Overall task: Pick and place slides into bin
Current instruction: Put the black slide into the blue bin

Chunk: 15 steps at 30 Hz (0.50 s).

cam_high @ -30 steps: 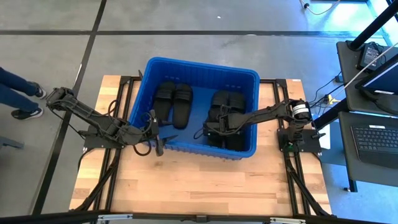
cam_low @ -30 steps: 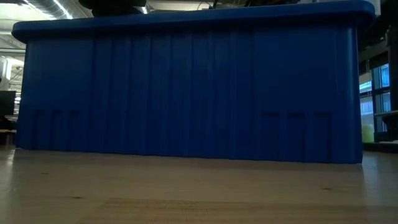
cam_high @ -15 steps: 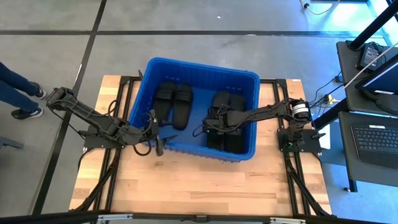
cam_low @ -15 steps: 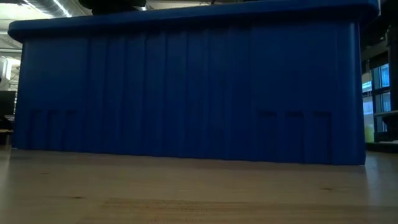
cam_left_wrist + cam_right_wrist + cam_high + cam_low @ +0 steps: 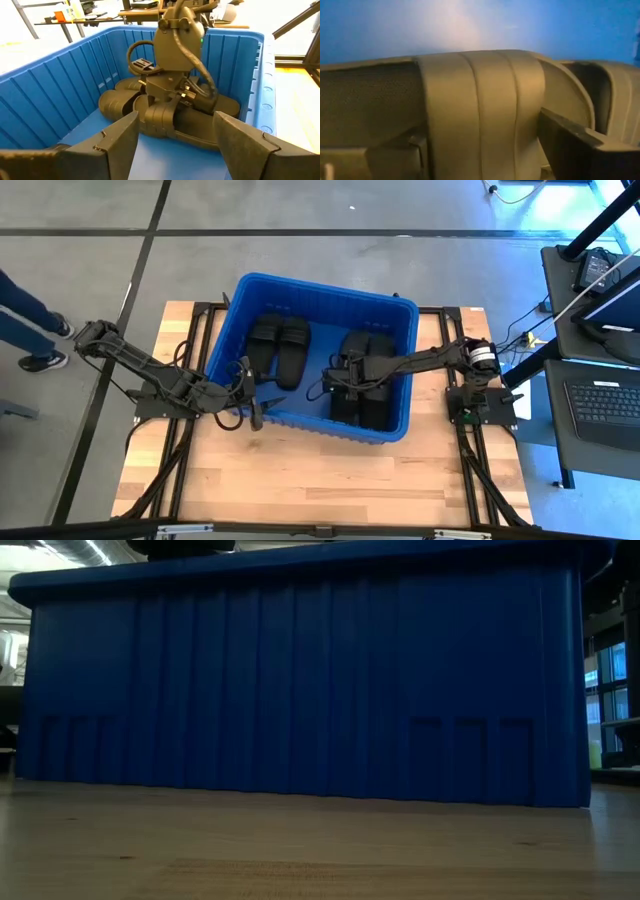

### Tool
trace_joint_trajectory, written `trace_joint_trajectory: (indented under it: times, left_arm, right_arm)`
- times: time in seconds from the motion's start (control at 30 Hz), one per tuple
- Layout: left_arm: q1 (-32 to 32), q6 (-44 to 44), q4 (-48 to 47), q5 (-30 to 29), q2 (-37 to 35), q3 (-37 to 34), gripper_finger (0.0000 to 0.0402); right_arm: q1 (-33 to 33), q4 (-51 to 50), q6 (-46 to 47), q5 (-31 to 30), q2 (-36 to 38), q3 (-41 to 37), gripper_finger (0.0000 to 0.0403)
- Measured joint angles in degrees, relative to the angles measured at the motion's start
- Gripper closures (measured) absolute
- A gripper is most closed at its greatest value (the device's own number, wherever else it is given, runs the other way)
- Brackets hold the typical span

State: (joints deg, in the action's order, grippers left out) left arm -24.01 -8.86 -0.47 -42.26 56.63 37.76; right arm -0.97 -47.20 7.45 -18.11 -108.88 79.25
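Observation:
The blue bin (image 5: pixel 320 280) stands on the wooden table and fills the low view as a wall (image 5: pixel 300 690). Inside it, two black slides (image 5: pixel 280 345) lie side by side on the floor at the left, and several more slides (image 5: pixel 365 375) are piled at the right. My right gripper (image 5: pixel 332 385) is down in the bin at that pile, open, with a slide's ribbed strap (image 5: pixel 480 100) between its fingers (image 5: pixel 585 145). My left gripper (image 5: pixel 252 402) hangs open at the bin's near left corner, nothing between its fingers (image 5: pixel 120 135). My right gripper stands with one finger on each side of the ribbed strap (image 5: pixel 530 115) of a slide on the right pile, coming in from the table's right. The slide lies on the pile. I cannot tell whether the fingers touch the strap.
The bin takes up the table's far middle; bare wood (image 5: pixel 320 480) lies in front of it. A person's legs (image 5: pixel 30 330) show on the floor at the left. A desk with a laptop (image 5: pixel 605 400) stands to the right of the table.
The bin has slid a little toward the table's near edge, its near right corner most, and it looms slightly larger in the low view. The right pile of slides has shifted with it, and my right gripper has stayed at the pile.

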Motion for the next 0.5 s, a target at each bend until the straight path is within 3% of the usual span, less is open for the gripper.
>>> trace_joint_trajectory:
  times: [0.5]
  left_arm:
    - [0.00, 0.02, -0.02, 0.00, 0.01, 0.00, 0.0153]
  right_arm:
    - [0.71, -1.64, 1.05, 4.55, 0.11, 0.10, 0.0127]
